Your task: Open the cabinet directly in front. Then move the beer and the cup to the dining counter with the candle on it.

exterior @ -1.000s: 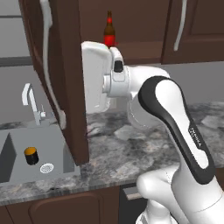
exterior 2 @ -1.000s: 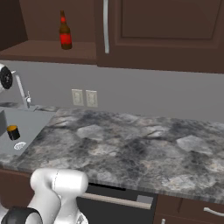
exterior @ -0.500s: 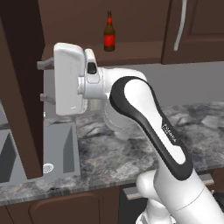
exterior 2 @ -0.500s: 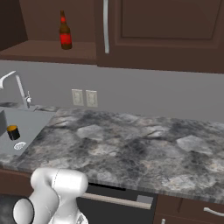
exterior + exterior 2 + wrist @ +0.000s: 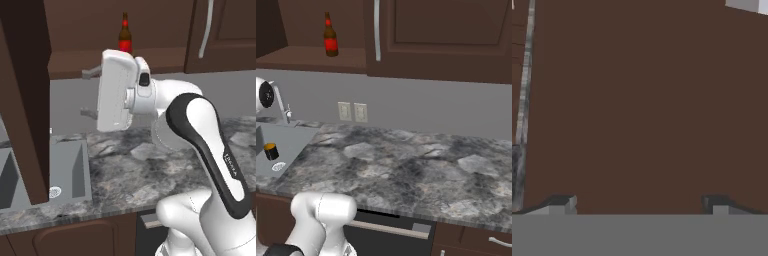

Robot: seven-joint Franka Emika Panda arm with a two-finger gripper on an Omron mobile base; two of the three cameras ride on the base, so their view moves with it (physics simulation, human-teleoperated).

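The cabinet [image 5: 90, 30] stands with its left door [image 5: 22, 100] swung wide open; the right door [image 5: 446, 35] is shut. On the shelf inside, the beer [image 5: 125, 37] stands upright, a brown bottle with a red label, also seen as the beer [image 5: 330, 36] from the right. My gripper [image 5: 89, 93] hangs below the shelf, left of and lower than the bottle, pointing left at the open door. Its fingers [image 5: 90, 74] are spread open with nothing between them. In the hand view the gripper [image 5: 637, 205] faces flat brown wood. The cup is in the sink; the dining counter and the candle are out of view.
A grey marbled worktop [image 5: 406, 165] runs under the cabinet, with a sink [image 5: 65, 170] at its left and a faucet [image 5: 281, 105] behind it. The black-and-orange cup [image 5: 271, 151] sits in the sink. The open door juts out over the sink's left side.
The left door swung further open, then my hand drew back to the right, away from it. The gripper stayed open. The beer has not moved.
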